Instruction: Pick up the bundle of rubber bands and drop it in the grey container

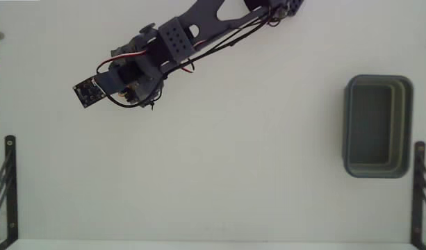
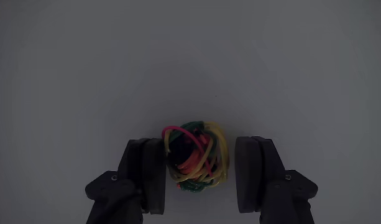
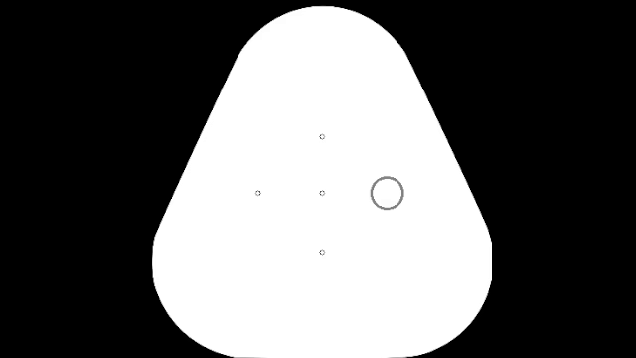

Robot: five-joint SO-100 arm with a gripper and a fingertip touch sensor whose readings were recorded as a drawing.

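One bundle of rubber bands [image 2: 196, 157] between the gripper [image 2: 199, 165] fingers, jaws parted around it, grip uncertain, one grey container [image 1: 378, 126] well apart, bare table [image 1: 233, 173] between.

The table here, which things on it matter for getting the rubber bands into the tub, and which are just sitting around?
Part of the job:
- bundle of rubber bands, between the gripper fingers
- grey container, empty, at the right of the fixed view

Just there:
- black brackets at the table's edges

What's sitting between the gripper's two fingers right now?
In the wrist view, the bundle of rubber bands sits between the gripper's two fingers, touching the left one, with a small gap beside the right one.
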